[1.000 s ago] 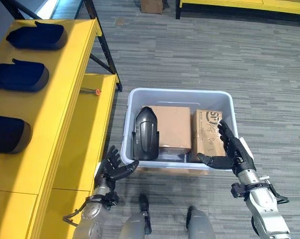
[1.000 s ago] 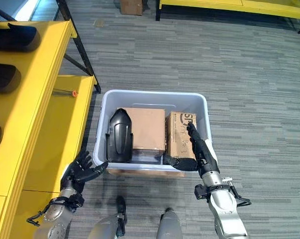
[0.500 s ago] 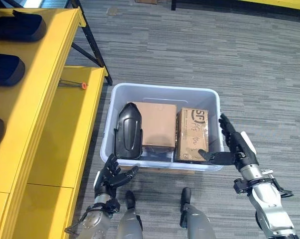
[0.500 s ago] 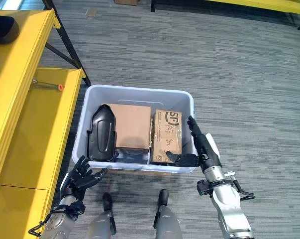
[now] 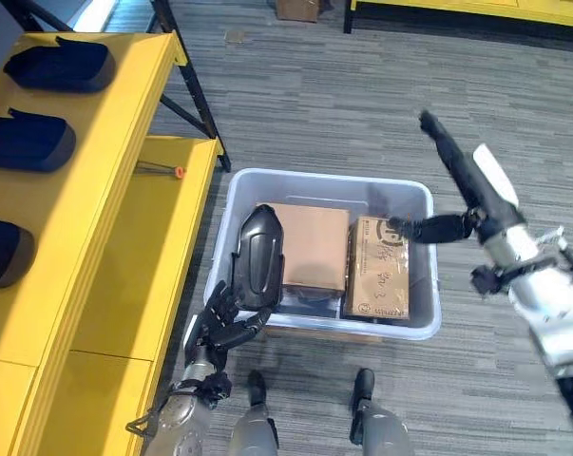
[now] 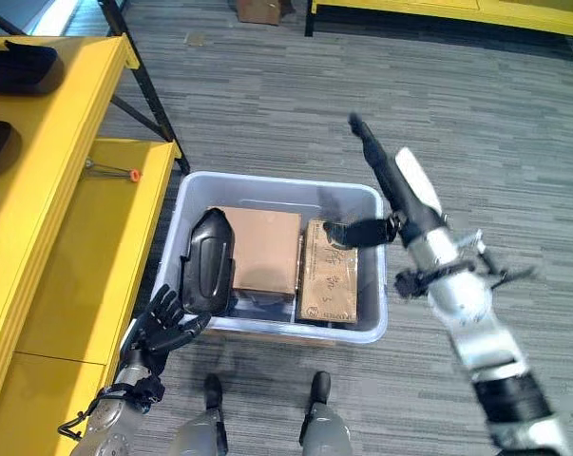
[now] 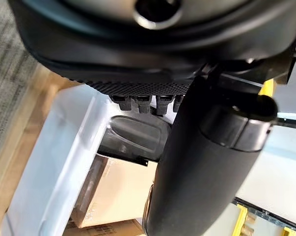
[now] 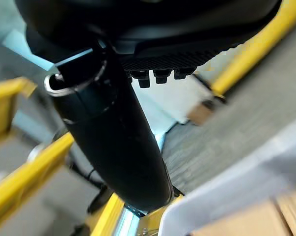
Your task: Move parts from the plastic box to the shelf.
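Note:
The pale plastic box stands on a brown support beside the yellow shelf. A black moulded part leans upright at the box's left end, seen too in the left wrist view. Two cardboard boxes fill the remaining space. My left hand hovers open at the box's front left corner, just below the black part and holding nothing. My right hand is raised above the box's right side, fingers straight, thumb stretched towards the box, empty.
Three dark blue parts lie on the shelf's top board. An orange-handled tool rests on the lower board. Grey carpet surrounds the box; a small carton and another yellow frame stand far off.
My right hand has lifted from the box's front right rim to well above its right side. The left hand stays at the front left corner. The camera shifted.

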Motion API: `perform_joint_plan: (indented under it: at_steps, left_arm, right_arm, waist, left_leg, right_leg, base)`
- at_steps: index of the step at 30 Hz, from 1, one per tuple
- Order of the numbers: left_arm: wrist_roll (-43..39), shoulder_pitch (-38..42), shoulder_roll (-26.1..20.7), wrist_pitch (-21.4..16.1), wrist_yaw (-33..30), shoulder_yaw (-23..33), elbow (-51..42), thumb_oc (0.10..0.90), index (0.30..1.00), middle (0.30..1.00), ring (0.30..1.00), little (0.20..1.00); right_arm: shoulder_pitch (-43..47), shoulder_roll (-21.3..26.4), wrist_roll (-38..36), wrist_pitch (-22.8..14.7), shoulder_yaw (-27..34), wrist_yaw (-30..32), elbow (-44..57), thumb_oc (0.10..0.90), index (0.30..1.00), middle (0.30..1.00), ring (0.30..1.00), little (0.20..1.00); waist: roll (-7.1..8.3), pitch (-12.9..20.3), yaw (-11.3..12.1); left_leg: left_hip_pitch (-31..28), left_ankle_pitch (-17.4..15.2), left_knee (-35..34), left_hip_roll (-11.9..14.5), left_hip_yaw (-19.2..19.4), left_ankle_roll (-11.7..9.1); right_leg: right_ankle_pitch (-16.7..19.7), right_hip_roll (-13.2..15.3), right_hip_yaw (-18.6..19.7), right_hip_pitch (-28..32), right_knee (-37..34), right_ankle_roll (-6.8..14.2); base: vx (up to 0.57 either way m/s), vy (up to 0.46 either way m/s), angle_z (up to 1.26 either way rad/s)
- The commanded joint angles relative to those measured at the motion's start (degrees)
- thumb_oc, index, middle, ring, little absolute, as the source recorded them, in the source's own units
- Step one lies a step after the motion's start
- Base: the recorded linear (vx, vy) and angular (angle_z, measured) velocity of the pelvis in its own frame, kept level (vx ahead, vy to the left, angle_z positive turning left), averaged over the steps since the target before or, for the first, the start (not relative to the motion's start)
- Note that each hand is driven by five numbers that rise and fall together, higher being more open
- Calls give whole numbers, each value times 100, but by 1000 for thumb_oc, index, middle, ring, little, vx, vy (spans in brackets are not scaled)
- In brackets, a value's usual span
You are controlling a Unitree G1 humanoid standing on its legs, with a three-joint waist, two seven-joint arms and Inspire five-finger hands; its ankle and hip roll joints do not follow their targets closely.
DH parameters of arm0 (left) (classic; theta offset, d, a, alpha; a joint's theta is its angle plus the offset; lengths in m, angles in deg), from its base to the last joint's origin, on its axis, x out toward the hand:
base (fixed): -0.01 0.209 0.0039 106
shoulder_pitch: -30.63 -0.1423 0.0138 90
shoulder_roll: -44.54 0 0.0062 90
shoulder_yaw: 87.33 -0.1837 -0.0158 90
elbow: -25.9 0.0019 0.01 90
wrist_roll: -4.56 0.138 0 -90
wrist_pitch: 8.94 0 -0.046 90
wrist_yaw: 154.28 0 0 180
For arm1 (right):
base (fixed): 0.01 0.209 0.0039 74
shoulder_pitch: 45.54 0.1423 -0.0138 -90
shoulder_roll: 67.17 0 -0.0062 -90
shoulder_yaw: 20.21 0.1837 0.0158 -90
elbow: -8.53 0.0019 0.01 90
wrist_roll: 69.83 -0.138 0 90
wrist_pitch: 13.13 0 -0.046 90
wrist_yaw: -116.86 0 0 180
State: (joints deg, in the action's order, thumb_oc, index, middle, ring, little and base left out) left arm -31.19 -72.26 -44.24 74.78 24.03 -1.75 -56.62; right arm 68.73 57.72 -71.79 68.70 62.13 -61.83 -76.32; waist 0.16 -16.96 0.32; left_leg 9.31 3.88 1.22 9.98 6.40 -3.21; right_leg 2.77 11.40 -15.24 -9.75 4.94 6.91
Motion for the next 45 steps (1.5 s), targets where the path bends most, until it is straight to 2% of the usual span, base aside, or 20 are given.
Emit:
perform_joint_plan:
  at_steps: [1,2,3,5,6,8,9,11,15,24,25,37,45]
  left_arm:
    - [-207,-61,-726,-395,180,160,-634,900,1000,1000,1000,1000]
    - [-228,-98,-832,-411,160,182,-640,900,1000,1000,1000,1000]
    - [-228,-95,-815,-410,160,194,-640,900,1000,1000,1000,1000]
    - [-257,-108,-886,-419,135,182,-656,900,1000,1000,1000,1000]
    - [-266,-96,-906,-430,118,186,-668,900,1000,1000,1000,1000]
    - [-304,-48,-1010,-446,81,162,-708,900,1000,1000,1000,1000]
    - [-303,-42,-994,-445,80,165,-709,900,1000,1000,1000,1000]
    - [-294,2,-1063,-455,75,123,-743,900,1000,1000,1000,1000]
    - [-296,62,-1122,-487,38,53,-775,900,1000,1000,1000,1000]
    - [-312,174,-1179,-564,-34,-90,-872,900,1000,1000,1000,1000]
    - [-324,208,-1181,-577,-56,-132,-879,900,1000,1000,1000,1000]
    - [-315,345,-1198,-667,-256,-192,-963,900,1000,1000,1000,1000]
    - [-319,424,-1194,-719,-345,-241,-1039,900,1000,1000,1000,1000]
  right_arm:
    - [1814,808,327,-406,-805,90,-45,900,1000,1000,1000,1000]
    - [2438,1065,488,-365,-1400,-41,-195,900,1000,1000,1000,1000]
    - [2494,1063,486,-371,-1449,-34,-220,900,1000,1000,1000,1000]
    - [3092,1238,699,-311,-2100,-132,-470,900,1000,1000,1000,1000]
    - [3496,1310,832,-306,-2531,-199,-610,900,1000,1000,1000,1000]
    - [4481,1375,1322,-297,-3776,-511,-953,900,1000,1000,1000,1000]
    - [4522,1372,1318,-300,-3812,-507,-968,900,1000,1000,1000,1000]
    - [4891,1457,1683,-376,-4380,-721,-951,900,1000,1000,1000,1000]
    - [5159,1509,2142,-442,-4970,-862,-1179,900,1000,1000,1000,1000]
    - [5700,1536,2766,-526,-5850,-878,-1718,900,1000,1000,1000,1000]
    - [5669,1531,2951,-519,-5934,-874,-1877,900,1000,1000,1000,1000]
    - [5851,1532,3852,-454,-6284,-615,-2386,900,1000,1000,1000,1000]
    - [5891,1509,4135,-385,-6310,-426,-2638,900,1000,1000,1000,1000]
  waist:
    - [440,241,334]
    - [456,160,468]
    - [450,165,446]
    - [463,52,581]
    - [453,2,616]
    - [394,-231,865]
    - [386,-222,845]
    - [316,-386,1003]
    - [206,-523,1130]
    - [62,-778,1343]
    - [62,-829,1379]
    - [-83,-1132,1477]
    - [-157,-1268,1438]
  left_leg:
    - [62,-270,250,168,-155,-252]
    - [122,-269,278,155,-221,-264]
    - [143,-248,272,148,-226,-258]
    - [213,-248,315,140,-306,-268]
    - [280,-226,340,121,-347,-260]
    - [505,-236,501,86,-564,-259]
    - [531,-215,496,78,-573,-253]
    - [702,-237,637,3,-754,-252]
    - [924,-208,746,-107,-946,-258]
    - [1237,-205,909,-273,-1144,-236]
    - [1257,-364,991,-288,-1210,-269]
    - [1697,-534,1458,-495,-1374,-270]
    - [1976,-700,1847,-567,-1417,-255]
  right_leg:
    - [-198,377,-137,267,-36,249]
    - [-231,397,-212,277,9,243]
    - [-211,402,-217,262,-2,242]
    - [-266,425,-288,268,71,235]
    - [-264,447,-313,235,112,229]
    - [-401,541,-449,143,406,203]
    - [-381,545,-458,127,395,202]
    - [-504,649,-568,65,659,192]
    - [-627,767,-734,-6,914,184]
    - [-801,913,-831,-232,1340,170]
    - [-975,924,-794,-244,1483,211]
    - [-1301,1088,-755,-619,2196,169]
    - [-1533,1177,-653,-897,2656,135]
  base:
    - [-60,-15,30]
    - [-50,-10,33]
    - [-37,-18,33]
    - [-39,-16,27]
    - [-73,-5,37]
    - [-84,-11,38]
    - [-48,-18,35]
    - [-44,-24,44]
    - [-20,-9,41]
    - [-9,-6,21]
    - [70,-59,15]
    - [9,-23,11]
    - [5,-16,7]
